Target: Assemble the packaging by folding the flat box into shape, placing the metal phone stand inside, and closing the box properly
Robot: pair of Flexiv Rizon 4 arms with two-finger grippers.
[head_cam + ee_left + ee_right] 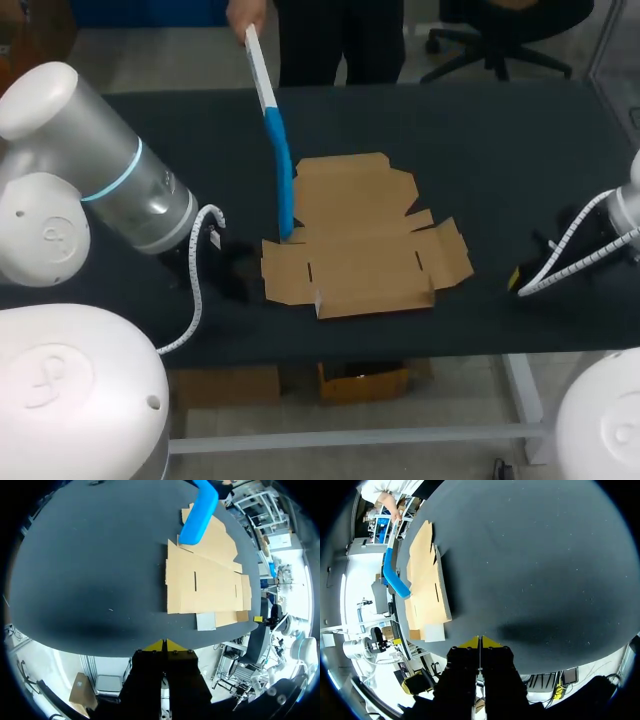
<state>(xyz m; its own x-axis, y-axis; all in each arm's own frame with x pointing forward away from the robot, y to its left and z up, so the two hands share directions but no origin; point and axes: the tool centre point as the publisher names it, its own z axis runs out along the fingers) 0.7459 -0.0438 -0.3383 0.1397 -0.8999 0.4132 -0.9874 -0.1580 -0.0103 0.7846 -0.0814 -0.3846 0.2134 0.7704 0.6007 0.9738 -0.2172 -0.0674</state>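
the left gripper (162, 645) is closed, yellow tips pressed together, holding nothing. from above it is mostly hidden behind the left arm (130, 185). the flat box (365, 235) lies on the black table (500, 140) between the two grippers, apart from both. it is brown and spread open, with flaps and slits. a person's hand (243, 17) holds a white and blue stick (283, 185); its blue end touches the box. the right gripper (480, 642) is closed and empty too.
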